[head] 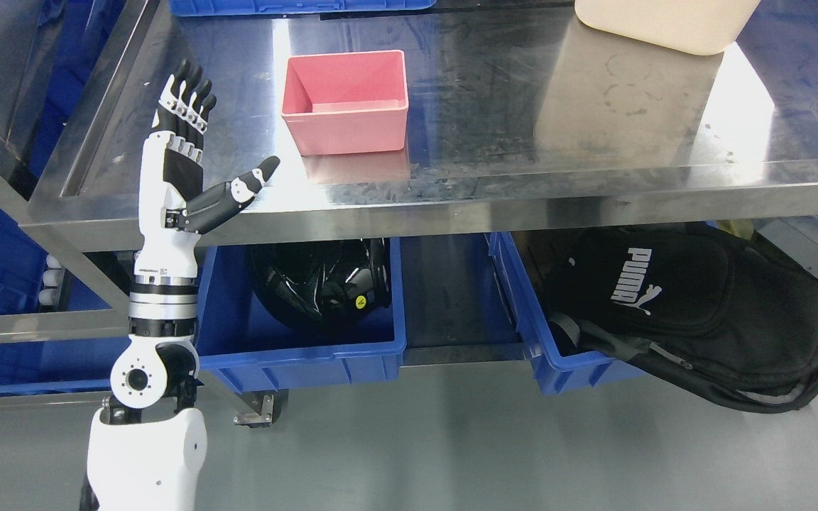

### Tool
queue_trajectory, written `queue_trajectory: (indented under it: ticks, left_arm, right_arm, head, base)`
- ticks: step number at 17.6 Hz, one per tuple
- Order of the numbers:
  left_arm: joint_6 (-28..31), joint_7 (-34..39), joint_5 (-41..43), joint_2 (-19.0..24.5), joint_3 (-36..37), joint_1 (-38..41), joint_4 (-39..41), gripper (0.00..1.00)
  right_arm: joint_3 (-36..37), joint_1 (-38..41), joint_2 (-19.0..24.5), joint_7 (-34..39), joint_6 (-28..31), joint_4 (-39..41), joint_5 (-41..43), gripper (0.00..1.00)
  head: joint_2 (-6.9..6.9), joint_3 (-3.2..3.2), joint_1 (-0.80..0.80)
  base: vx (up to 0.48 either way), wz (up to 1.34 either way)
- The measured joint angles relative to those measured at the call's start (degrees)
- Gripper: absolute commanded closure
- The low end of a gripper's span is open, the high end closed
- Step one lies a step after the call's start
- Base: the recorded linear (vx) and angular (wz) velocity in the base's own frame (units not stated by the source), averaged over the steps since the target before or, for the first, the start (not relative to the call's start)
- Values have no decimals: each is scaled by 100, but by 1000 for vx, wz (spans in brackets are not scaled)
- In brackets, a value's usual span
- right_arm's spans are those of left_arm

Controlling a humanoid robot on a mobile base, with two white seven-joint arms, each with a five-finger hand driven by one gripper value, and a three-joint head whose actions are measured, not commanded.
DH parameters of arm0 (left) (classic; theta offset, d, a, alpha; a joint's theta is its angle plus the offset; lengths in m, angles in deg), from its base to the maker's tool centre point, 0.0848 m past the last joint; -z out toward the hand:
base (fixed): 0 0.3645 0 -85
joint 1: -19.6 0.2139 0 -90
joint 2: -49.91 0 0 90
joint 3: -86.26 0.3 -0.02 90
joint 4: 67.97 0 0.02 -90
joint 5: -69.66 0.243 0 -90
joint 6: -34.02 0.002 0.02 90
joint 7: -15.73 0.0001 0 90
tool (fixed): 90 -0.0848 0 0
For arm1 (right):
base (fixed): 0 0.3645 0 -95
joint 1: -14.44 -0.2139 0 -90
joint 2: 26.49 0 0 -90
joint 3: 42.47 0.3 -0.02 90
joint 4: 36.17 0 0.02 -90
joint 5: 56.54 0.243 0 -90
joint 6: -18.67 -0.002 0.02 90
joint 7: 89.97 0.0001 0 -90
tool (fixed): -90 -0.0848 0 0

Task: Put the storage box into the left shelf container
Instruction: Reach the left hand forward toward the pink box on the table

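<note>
Left hand raised, fingers spread, thumb out, holding nothing, just left of the pink storage box. Box upright on the steel shelf top, long axis crosswise; blue container directly below.

Light: bright and even, falling from overhead onto my view.
Glare: a white patch burns out on the brushed steel tabletop, far right, beside the cream plastic tub.
Reflections: the pink open plastic box mirrors faintly in the steel; the glossy black helmet carries small highlights.
Shadows: deep under the tabletop, where the black fabric backpack loses detail.
Sharpness: crisp throughout; my raised left hand shows no blur.
</note>
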Motion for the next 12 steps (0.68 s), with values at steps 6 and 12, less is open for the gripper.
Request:
queue_trajectory:
  ticks: [6, 12]
  left_arm:
    - [648, -774, 9, 80, -433, -728, -21, 0]
    - [829, -1822, 231, 921, -351, -1692, -216, 0]
  right_arm:
    - [0, 0, 0, 0, 0, 0, 0, 0]
    - [0, 0, 0, 1, 0, 0, 0, 0]
  head:
    - [0, 0, 0]
    - [0, 0, 0]
  base:
    - [0, 0]
    - [0, 0]
